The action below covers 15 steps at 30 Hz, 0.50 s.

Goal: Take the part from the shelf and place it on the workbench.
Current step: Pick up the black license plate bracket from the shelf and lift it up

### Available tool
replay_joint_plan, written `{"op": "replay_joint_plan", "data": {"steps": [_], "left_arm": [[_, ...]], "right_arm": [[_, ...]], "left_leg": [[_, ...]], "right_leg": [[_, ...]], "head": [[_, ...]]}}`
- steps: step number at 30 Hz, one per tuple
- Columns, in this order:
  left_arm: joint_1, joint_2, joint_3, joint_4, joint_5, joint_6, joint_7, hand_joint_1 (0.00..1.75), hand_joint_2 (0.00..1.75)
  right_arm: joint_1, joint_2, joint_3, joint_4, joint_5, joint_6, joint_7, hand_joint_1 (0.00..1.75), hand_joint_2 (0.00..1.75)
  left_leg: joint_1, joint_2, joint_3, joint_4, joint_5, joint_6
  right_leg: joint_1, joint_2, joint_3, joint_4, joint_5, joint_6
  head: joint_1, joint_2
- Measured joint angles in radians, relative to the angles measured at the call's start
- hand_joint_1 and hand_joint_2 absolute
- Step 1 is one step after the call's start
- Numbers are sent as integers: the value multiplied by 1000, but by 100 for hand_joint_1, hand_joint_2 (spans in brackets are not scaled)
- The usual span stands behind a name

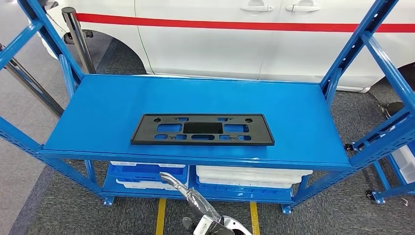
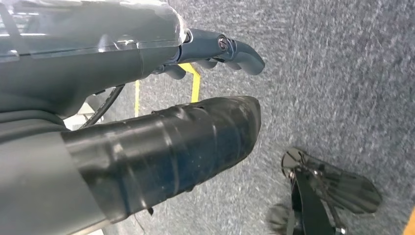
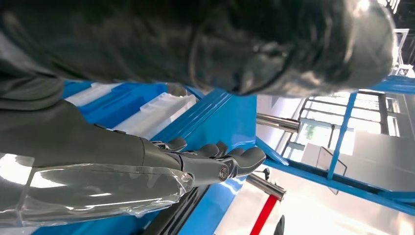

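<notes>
The part is a flat black rectangular plate with several cut-outs. It lies near the front edge of the blue shelf, roughly in the middle. My right hand is raised below and in front of the shelf's front edge, short of the part, and holds nothing. In the right wrist view its fingers are stretched out and apart beside the blue shelf edge. My left hand hangs over the grey carpet with straight fingers and nothing in it.
White and blue bins sit on the lower shelf level. Slanted blue frame posts flank the shelf. A white car with a red stripe stands behind it. Yellow floor lines run under me.
</notes>
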Motion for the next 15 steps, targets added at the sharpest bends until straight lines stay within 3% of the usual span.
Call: {"op": "replay_joint_plan", "data": {"steps": [2, 4, 7, 9, 11, 12, 13, 15], "left_arm": [[-2, -1, 0, 0, 0, 0, 0, 0, 0], [-5, -1, 0, 0, 0, 0, 0, 0, 0], [-4, 0, 0, 0, 0, 0, 0, 0, 0], [-7, 0, 0, 0, 0, 0, 0, 0, 0], [-7, 2, 0, 0, 0, 0, 1, 0, 0], [-6, 3, 0, 0, 1, 0, 2, 0, 0], [-5, 3, 0, 0, 1, 0, 3, 0, 0], [-4, 4, 0, 0, 3, 0, 5, 0, 0]], "right_arm": [[0, -1, 1, 2, -3, 2, 6, 0, 0], [0, -2, 2, 4, -6, 2, 10, 0, 0], [-1, 1, 2, 5, -10, 3, 12, 0, 0], [-3, 3, 3, 5, -11, 3, 12, 0, 87], [-4, 4, 3, 6, -13, 3, 12, 0, 175], [-5, 5, 3, 7, -13, 3, 12, 0, 175], [-5, 5, 3, 8, -13, 2, 13, 0, 175], [-8, 7, 3, 11, -12, -3, 15, 0, 175]], "left_leg": [[0, -3, 11, -1, -14, -10], [-2, -5, 19, 3, -18, -25], [-2, -4, 25, 32, -39, -41], [0, -3, -20, 119, -93, -48], [1, -3, -94, 232, -140, -53], [1, -3, -122, 263, -143, -53], [1, -3, -131, 254, -122, -53], [1, -3, -102, 144, -30, -50]], "right_leg": [[7, -2, 16, -84, 39, -11], [13, -2, 20, -105, 37, -24], [7, 0, 52, -126, 52, -40], [6, -2, 68, -136, 50, -49], [8, -2, 72, -137, 44, -54], [9, -1, 75, -137, 40, -56], [9, 1, 80, -137, 36, -55], [9, 4, 93, -136, 27, -52]], "head": [[0, 0], [-1, 0], [-1, 0], [-2, 0], [-2, 0], [-2, 0], [-2, 0], [-2, 0]]}}
